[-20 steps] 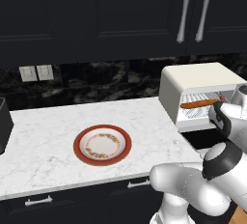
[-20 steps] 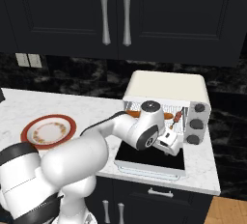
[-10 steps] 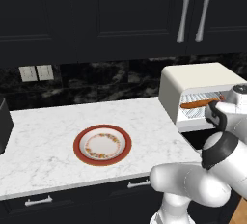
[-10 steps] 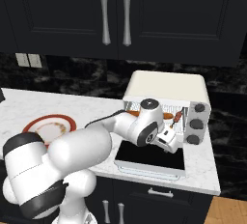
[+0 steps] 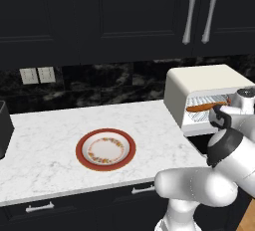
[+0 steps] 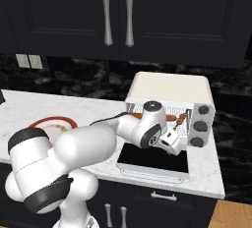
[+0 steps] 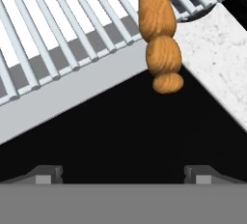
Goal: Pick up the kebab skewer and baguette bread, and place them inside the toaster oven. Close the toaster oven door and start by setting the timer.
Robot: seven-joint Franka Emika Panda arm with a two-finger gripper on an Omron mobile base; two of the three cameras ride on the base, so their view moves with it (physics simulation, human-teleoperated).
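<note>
The claw [image 7: 123, 172] stands with fingers wide apart and empty, at the open front of the oven [image 6: 170, 87] on the right of the table [image 5: 45, 140]. The bread [image 7: 157, 30] lies on the rack [image 7: 58, 35], the skewer's handle overhanging the front edge. The skewer [image 6: 180, 120] rests inside, at the right. The door [image 6: 155, 159] lies folded down flat. A plate [image 5: 105, 149] sits left
</note>
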